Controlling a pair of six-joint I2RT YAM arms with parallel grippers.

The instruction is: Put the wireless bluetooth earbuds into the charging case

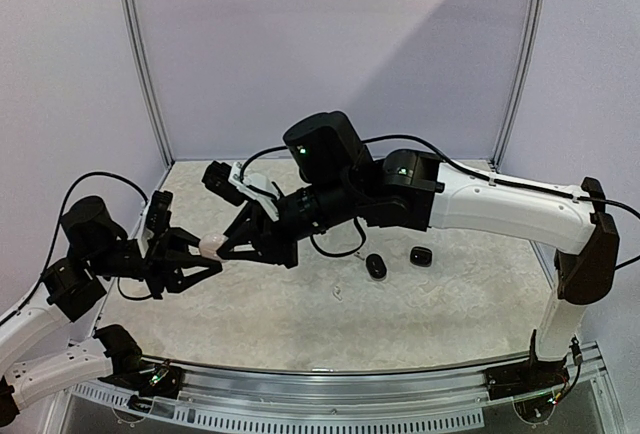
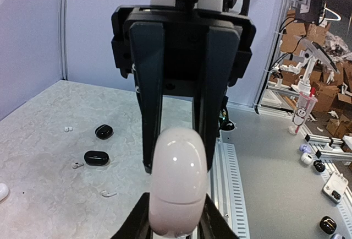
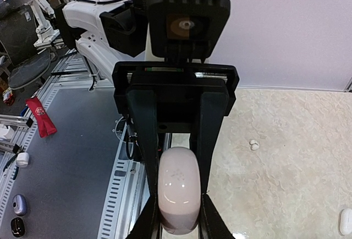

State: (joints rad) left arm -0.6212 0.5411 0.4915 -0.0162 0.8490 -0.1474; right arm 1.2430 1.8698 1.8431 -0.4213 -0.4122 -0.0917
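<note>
**Figure. Two-arm hold on a white charging case above the table.**

The left gripper and right gripper meet nose to nose in mid-air near the left side of the workspace. The case is caught between them.

- **Grip state.** In each wrist view, that gripper's jaws are drawn in narrow against the flanks of the case, and the opposing gripper's fingers bracket its far end. Both pincers therefore appear closed on the same case. How firmly the left one presses cannot be told.
- **Lid.** No open lid is visible.
- **Earbuds.** The white earbuds lie loose on the table, well apart from the held case. They are scattered near two black cases.

**Handling, as judged.**

- **Case.** It looks like a hard, glossy, pebble-shaped shell that is light, rigid and slippery.
  - Its curved sides would tend to squirt out of flat pads.
  - The hold is best taken across the broad flanks of the lower half, leaving the lid end free for the other gripper to lift.
- **Earbuds.** They are tiny, rounded and very light, so they are likely to roll or flick away under an off-centre pinch.
  - Each should be taken across its widest part with a gentle closure.
</note>
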